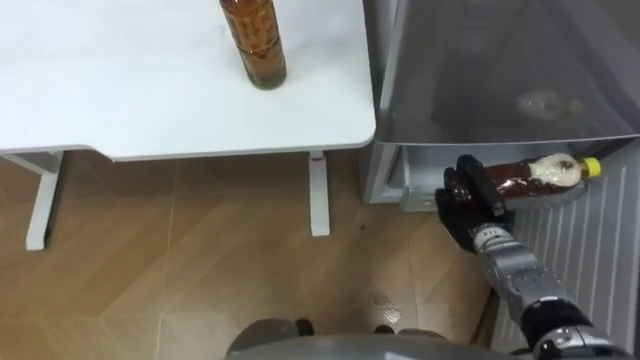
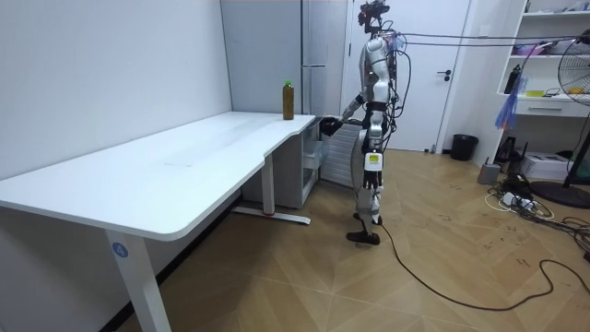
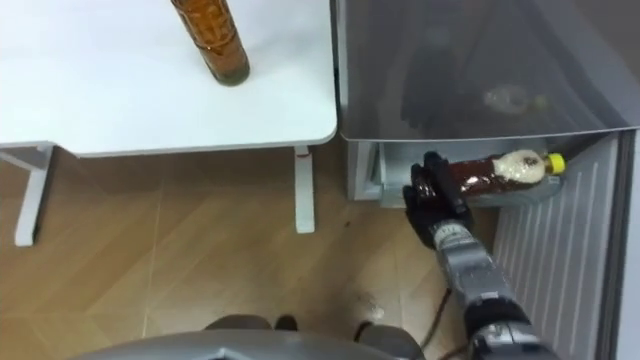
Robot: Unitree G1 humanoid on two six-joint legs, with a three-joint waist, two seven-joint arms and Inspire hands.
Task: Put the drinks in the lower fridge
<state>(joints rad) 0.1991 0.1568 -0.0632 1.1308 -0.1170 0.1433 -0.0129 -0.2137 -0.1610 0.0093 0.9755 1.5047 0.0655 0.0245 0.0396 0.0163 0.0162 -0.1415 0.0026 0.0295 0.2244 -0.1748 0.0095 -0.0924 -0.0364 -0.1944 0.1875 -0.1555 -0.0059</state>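
Clasping the drink bottle (image 1: pixel 540 178) sideways at the lower fridge (image 1: pixel 388 175) opening, fingers (image 1: pixel 463 176) of the right hand (image 1: pixel 470 205) curled round its base end: probably full, heavy, slick plastic, safer taken mid-body, like the second bottle (image 1: pixel 255 45) on the worktop (image 1: pixel 150 90).

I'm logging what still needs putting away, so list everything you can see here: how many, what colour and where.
standing bottle: one, amber drink, green cap, on the desk's corner near the fridge.
lying bottle: one, brown drink, yellow cap, on its side at the lower fridge opening.
desk: one, white, left of the fridge.
fridge: one, grey, lower door open.
floor: brown wood.
bin: one, black, by the far door.
fan: one, at the room view's right edge.
right hand: black, curled round the lying bottle.
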